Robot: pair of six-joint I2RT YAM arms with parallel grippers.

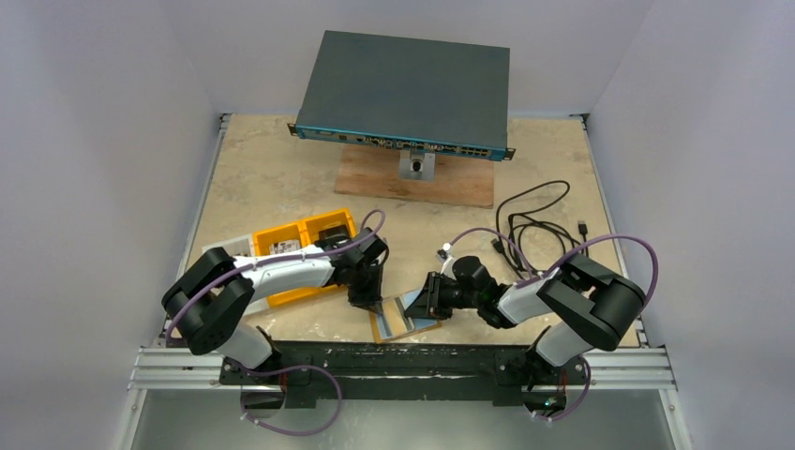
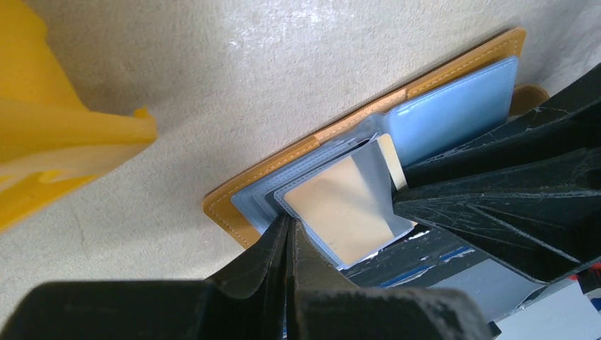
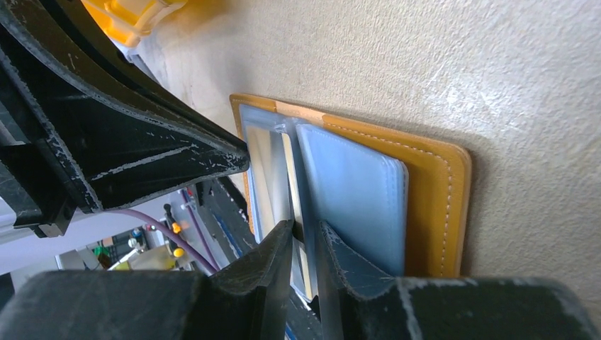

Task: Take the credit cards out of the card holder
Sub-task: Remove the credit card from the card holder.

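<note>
Since the card holder (image 3: 439, 205) lies open and flat on the counter (image 1: 281, 169) right at the near edge, between the two arms, both sets of fingers meet it from opposite ends of its long axis, which runs roughly left to right with a slight tilt. The left fingers (image 2: 288, 230) are nearly shut with what looks like a thin sleeve edge between them, their tips bearing on the left part of the clear sleeves, seemingly to pin the holder down. The right fingers (image 3: 305, 237) come in from the other side and stand a little apart astride the edge of one sleeve leaf near the spine; whether they pinch it I cannot tell. A credit card (image 2: 347, 205) sits in the top sleeve, between the two sets of fingers, so the right arm looks better placed to draw it out, though the left fingers crowd it closely and which way the sleeve opens is unclear. Farther back on the left is a yellow tray (image 1: 298, 296), on the right a tangle of black cable (image 1: 534, 220), both apart from the holder. At the far end a dark flat box (image 1: 403, 84) stands over a wooden board (image 1: 450, 183).
</note>
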